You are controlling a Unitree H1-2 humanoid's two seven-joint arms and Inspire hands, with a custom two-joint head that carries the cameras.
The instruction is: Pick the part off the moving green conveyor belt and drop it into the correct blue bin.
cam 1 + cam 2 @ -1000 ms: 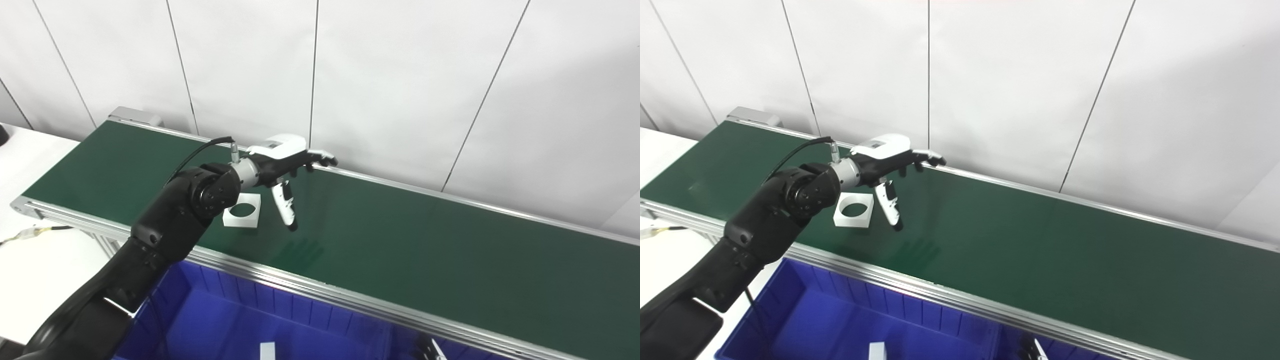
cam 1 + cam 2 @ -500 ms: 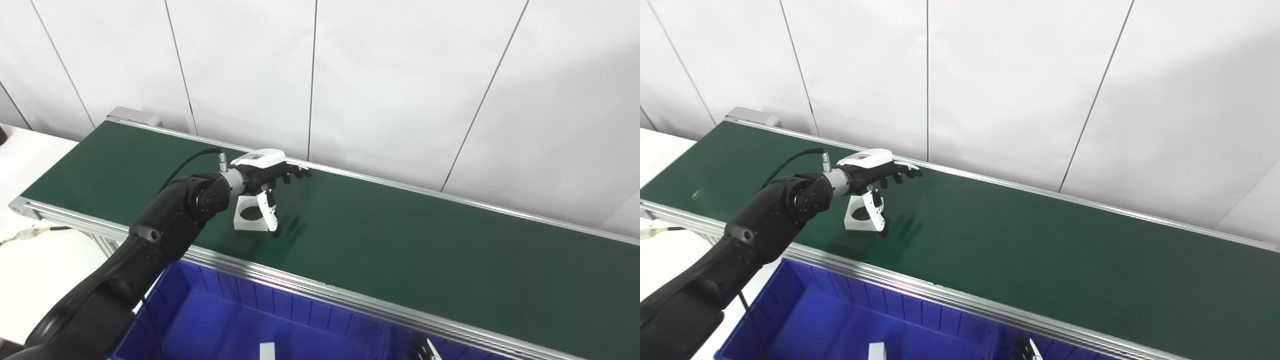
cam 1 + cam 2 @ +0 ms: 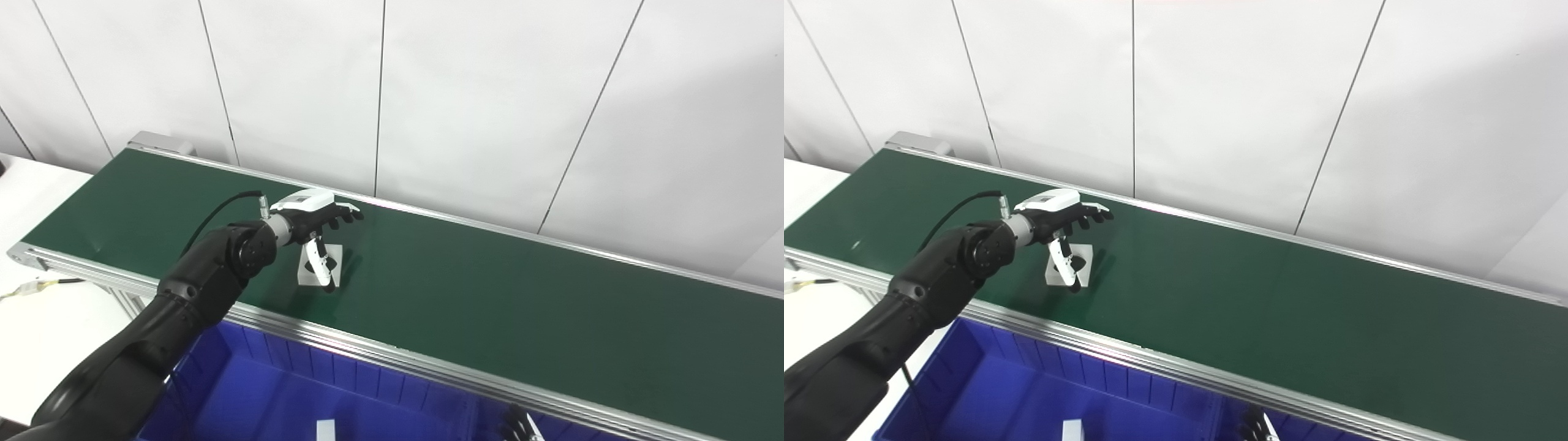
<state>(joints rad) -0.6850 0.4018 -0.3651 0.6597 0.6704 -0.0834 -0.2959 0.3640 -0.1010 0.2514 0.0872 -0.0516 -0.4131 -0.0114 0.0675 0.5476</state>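
A white square part [image 3: 335, 252] with a round hole lies flat on the green conveyor belt [image 3: 490, 294], left of the middle. My left hand [image 3: 313, 222] hovers just over it, open. Its fingers stretch out past the part's far edge. The thumb [image 3: 1065, 264] hangs down across the hole and hides part of it. I cannot tell whether the thumb touches the part. Only the tips of my right hand [image 3: 518, 429] poke up at the bottom edge, over the blue bin [image 3: 275, 398].
The blue bin runs along the belt's near rail [image 3: 392, 352] and has ribbed walls. A small white piece [image 3: 326, 430] lies in it. A white table [image 3: 37, 318] with a cable stands at the left, and a white panelled wall rises behind the belt.
The part has ridden the belt to the right. My left hand has come down and drawn back towards the near left, so its thumb now hangs over the part rather than beside it.
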